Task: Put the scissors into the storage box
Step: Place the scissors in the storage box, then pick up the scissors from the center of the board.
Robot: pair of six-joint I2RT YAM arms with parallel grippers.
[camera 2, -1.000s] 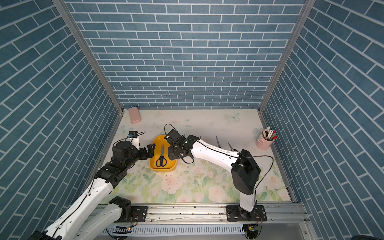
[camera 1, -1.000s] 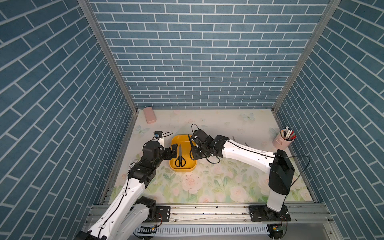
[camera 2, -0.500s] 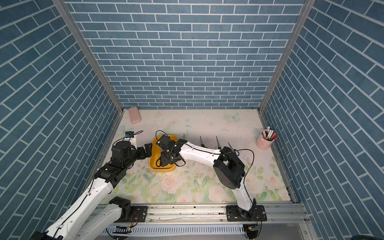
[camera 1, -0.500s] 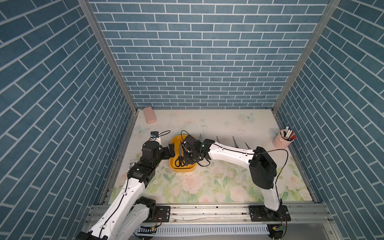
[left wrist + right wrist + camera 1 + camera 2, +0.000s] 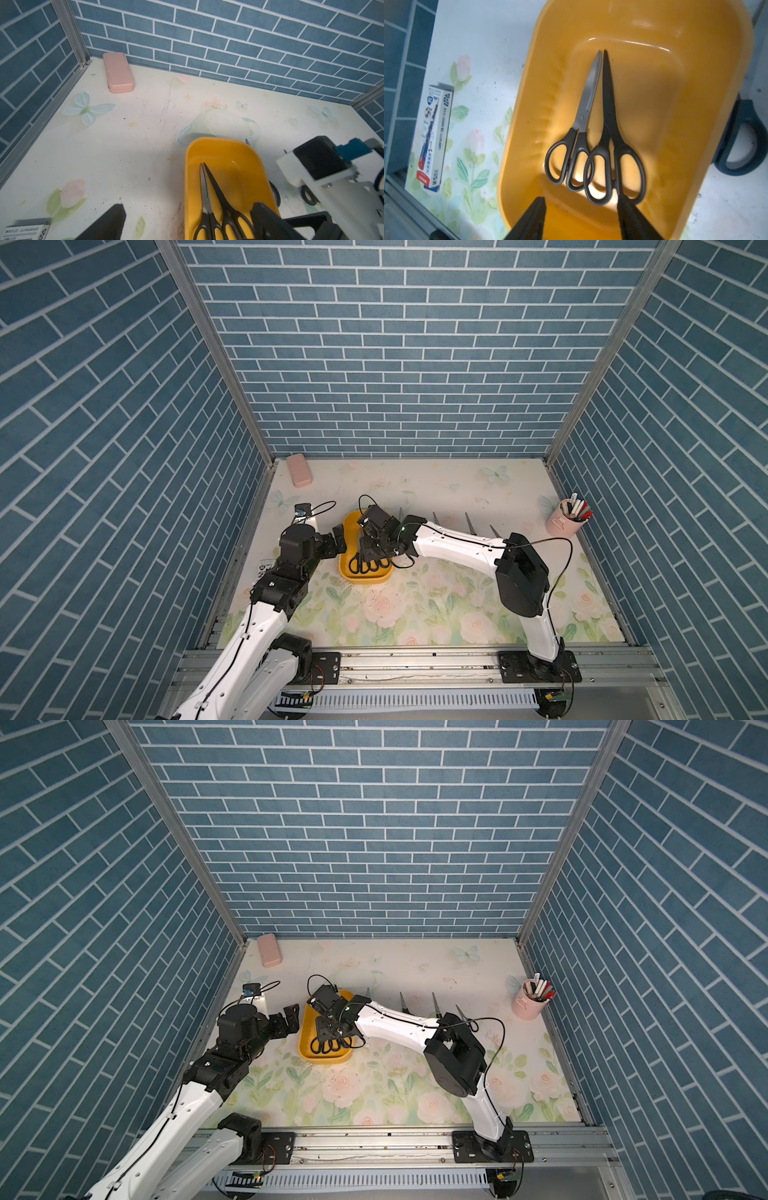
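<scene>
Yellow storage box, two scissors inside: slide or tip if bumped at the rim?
Probably slides rather than tips: the storage box is shallow, wide-based and sits flat on the smooth table. Likely light plastic, so the rim may flex. The two scissors lie loose inside and would likely shift.

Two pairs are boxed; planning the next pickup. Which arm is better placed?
Right, probably: the remaining scissors lie on its side of the storage box, and the right gripper is open. The left gripper sits to the left of the box.

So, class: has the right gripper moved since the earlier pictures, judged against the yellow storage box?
Yes. The right gripper has shifted from the storage box's rim nearest its own arm to above the box's middle, over the scissors inside.
</scene>
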